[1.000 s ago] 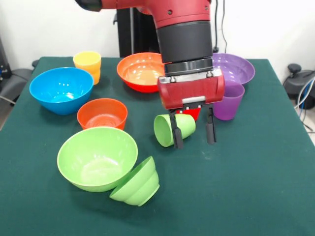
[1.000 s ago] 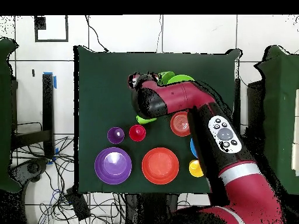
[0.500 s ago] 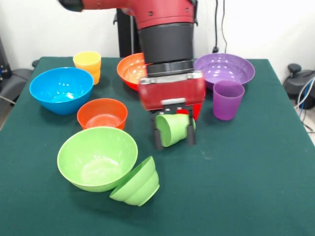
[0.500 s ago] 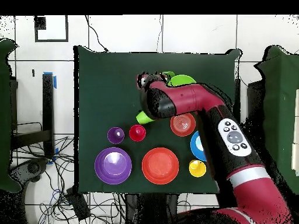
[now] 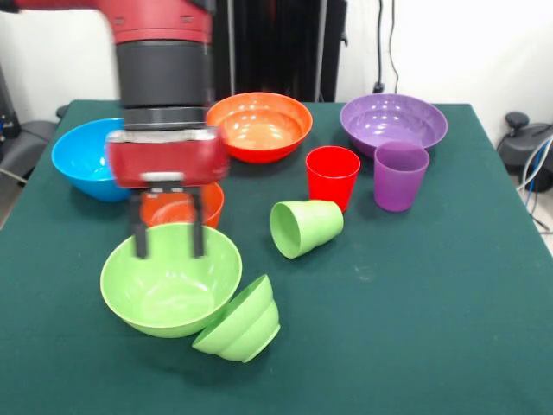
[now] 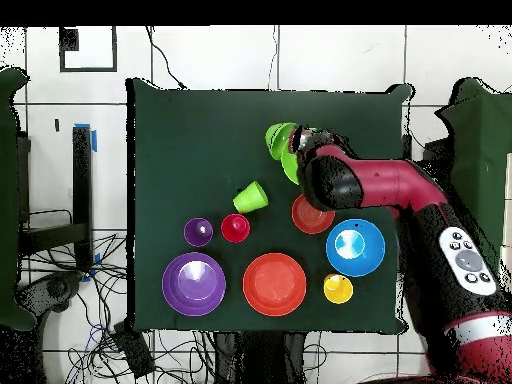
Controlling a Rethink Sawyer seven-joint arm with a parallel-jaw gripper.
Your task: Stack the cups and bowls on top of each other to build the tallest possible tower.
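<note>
Front view: the gripper (image 5: pixel 168 235) hangs over the big green bowl (image 5: pixel 170 278), jaws spread and empty. The small green bowl (image 5: pixel 239 321) leans tilted against that bowl's near right side. The green cup (image 5: pixel 304 226) lies on its side mid-table; the red cup (image 5: pixel 333 175) and purple cup (image 5: pixel 400 175) stand upright beyond it. No tower exists yet.

Overhead view: the arm (image 6: pixel 400 190) covers most of the green bowl (image 6: pixel 292 158); the green cup (image 6: pixel 250 196) lies apart from it. A descent could clip the rim and jolt the leaning bowl loose.
</note>
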